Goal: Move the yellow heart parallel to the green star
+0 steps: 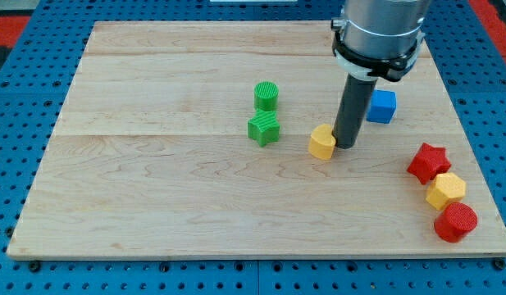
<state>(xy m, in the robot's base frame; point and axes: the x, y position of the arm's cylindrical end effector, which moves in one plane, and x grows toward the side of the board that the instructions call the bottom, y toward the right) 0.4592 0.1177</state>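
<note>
My tip (347,146) is down at the desk surface, right of centre on the board. The arm carries no fingers, only the straight dark rod, so nothing is clenched or grasped; the rod merely stands against its work. Its lower end sits immediately at the right edge of the yellow heart (322,142), touching it or within a hair of it; the exact contact cannot be resolved.

The yellow heart lies flat on the wooden desk (154,188), slightly right of the board's centre. The green star (264,129) lies near it toward the view's left and a little higher in the view, with a clear strip of bare wood between the two. The heart therefore sits slightly lower in the view than the star, not level with it.

Just above the green star, close to it or touching it, stands a green cylinder (266,96). Behind the rod, toward the view's upper right, is a blue cube (382,106), partly hidden by the rod.

Near the desk's right edge is a tight cluster running downward: a red star (427,161), a yellow hexagonal block (446,190) and a red cylinder (456,221), each apparently touching the next.

No containers are in view.
</note>
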